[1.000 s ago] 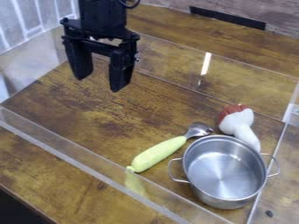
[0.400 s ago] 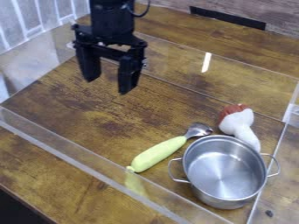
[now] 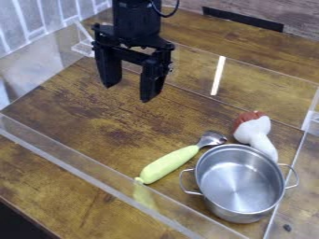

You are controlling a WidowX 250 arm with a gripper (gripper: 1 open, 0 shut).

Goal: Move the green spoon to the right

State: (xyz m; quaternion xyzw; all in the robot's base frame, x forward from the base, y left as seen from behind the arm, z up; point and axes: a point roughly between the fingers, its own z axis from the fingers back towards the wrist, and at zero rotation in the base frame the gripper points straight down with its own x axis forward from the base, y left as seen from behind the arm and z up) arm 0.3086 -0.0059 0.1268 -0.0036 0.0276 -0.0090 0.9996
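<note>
1. Camera view, only one available: my gripper [image 3: 132, 84] hangs over the wooden table [image 3: 88, 121], upper middle of frame, pointing straight down
2. Jaws spread wide, nothing between them, released; both black fingers [image 3: 110, 67] clear of the tabletop
3. Green spoon [image 3: 181, 160] lies flat on the table, lower middle of frame, well apart from my gripper, down and to the right of it
4. Spoon runs diagonally: thick yellow-green handle end toward lower left, small silver bowl toward upper right
5. Spoon bowl sits just beside the rim of the round steel pot [image 3: 238, 180]; handle runs along the pot's left side; can't tell if they actually touch
6. Pot is upright, open top, inside looks bare metal, side handles visible at left and right
7. Red-capped white mushroom toy [image 3: 256, 132] lies tilted just behind the pot, near the spoon bowl, to its right
8. Clear plastic wall [image 3: 75, 159] rings the work area; its front edge crosses the lower left, close to the spoon's handle tip
9. White glare streak on the wood right of my gripper, reflection only
</note>
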